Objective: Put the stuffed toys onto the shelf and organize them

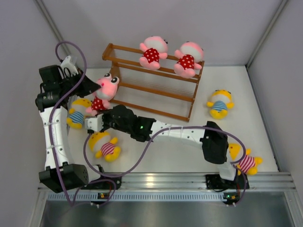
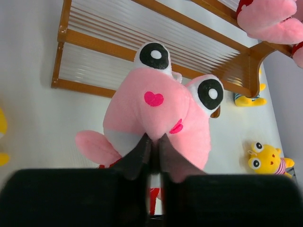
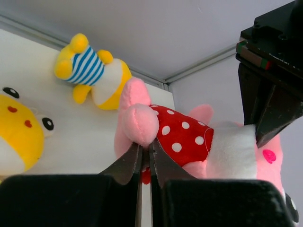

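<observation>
A pink toy in a red white-dotted outfit (image 1: 105, 92) hangs in the air left of the orange-brown shelf (image 1: 156, 94). My left gripper (image 1: 97, 84) is shut on its head (image 2: 161, 113). My right gripper (image 1: 94, 120) is shut on its foot (image 3: 139, 124) from below. Two more pink toys (image 1: 152, 52) (image 1: 188, 58) sit on the shelf's top tier. Yellow toys lie on the table: blue-striped ones at the left (image 1: 76, 116) and the right (image 1: 219, 104), red-striped ones at the front left (image 1: 106, 146) and front right (image 1: 246, 161).
The shelf's middle and lower tiers (image 2: 142, 42) hold nothing. White walls close in the table at the left, back and right. A purple cable (image 1: 137, 156) loops over the front of the table. The right arm (image 1: 184, 132) stretches across the table's middle.
</observation>
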You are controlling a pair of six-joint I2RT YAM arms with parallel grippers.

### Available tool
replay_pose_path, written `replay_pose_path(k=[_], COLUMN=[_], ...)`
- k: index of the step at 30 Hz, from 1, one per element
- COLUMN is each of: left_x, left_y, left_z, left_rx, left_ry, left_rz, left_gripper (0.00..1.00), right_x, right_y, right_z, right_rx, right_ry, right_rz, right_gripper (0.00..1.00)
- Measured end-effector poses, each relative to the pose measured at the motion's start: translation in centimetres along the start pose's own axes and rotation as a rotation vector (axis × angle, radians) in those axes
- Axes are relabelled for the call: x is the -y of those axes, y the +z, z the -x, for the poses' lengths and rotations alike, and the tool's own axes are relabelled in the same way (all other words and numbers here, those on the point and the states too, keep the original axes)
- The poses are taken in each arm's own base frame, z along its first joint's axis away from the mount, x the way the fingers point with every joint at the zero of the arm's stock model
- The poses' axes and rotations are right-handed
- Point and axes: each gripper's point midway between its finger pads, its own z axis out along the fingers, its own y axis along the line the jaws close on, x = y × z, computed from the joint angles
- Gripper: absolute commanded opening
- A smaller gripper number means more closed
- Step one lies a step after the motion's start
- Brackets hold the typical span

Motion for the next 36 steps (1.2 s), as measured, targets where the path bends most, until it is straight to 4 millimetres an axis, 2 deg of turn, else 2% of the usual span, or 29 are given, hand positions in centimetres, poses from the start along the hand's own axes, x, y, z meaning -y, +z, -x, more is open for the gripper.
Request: replay_pose_path(k=[3,4,6,7,10,12,16,19,21,25,32,36], left_x=[-0.1,-0.2,-0.2,-0.1,0.3,0.9,3.9,6.5,8.1,9.4,9.2,9.4], left_y=[-0.1,-0.2,-0.5,-0.8,-1.9,-2.8,-5.7,-7.8,-8.7,-8.8,-8.2,-7.8], left_z=[0.3,0.4,1.1,1.6,3.6,5.3,9.8,11.4,11.2,8.8,6.8,6.3], left_rx=[0.007,0.012,0.028,0.039,0.080,0.114,0.227,0.291,0.298,0.231,0.170,0.166], left_ry=[0.060,0.078,0.130,0.156,0.258,0.321,0.498,0.616,0.692,0.798,0.942,0.993], left_rz=[0.003,0.006,0.020,0.030,0.063,0.081,0.082,0.054,0.007,-0.110,-0.184,-0.236], left_gripper=[0.51,0.67,0.75,0.82,0.90,0.91,0.89,0.86,0.87,0.94,0.98,0.98], right_x=[0.3,0.4,1.0,1.8,4.8,6.7,9.9,11.3,11.9,13.3,14.2,15.8], right_y=[0.0,-0.1,-0.6,-0.9,-2.1,-3.0,-5.2,-7.0,-8.2,-8.9,-9.2,-9.5], right_z=[-0.1,-0.1,-0.4,-0.4,-0.5,-0.5,0.0,0.2,0.3,0.9,1.7,2.9], right_rx=[0.037,0.053,0.080,0.094,0.138,0.167,0.227,0.264,0.280,0.318,0.356,0.393], right_ry=[0.071,0.100,0.164,0.198,0.278,0.321,0.391,0.433,0.461,0.482,0.500,0.494], right_rz=[0.031,0.048,0.091,0.105,0.114,0.111,0.101,0.089,0.086,0.066,0.057,0.027], right_gripper=[0.00,0.00,0.00,0.00,0.00,0.00,0.00,0.00,0.00,0.00,0.00,0.00])
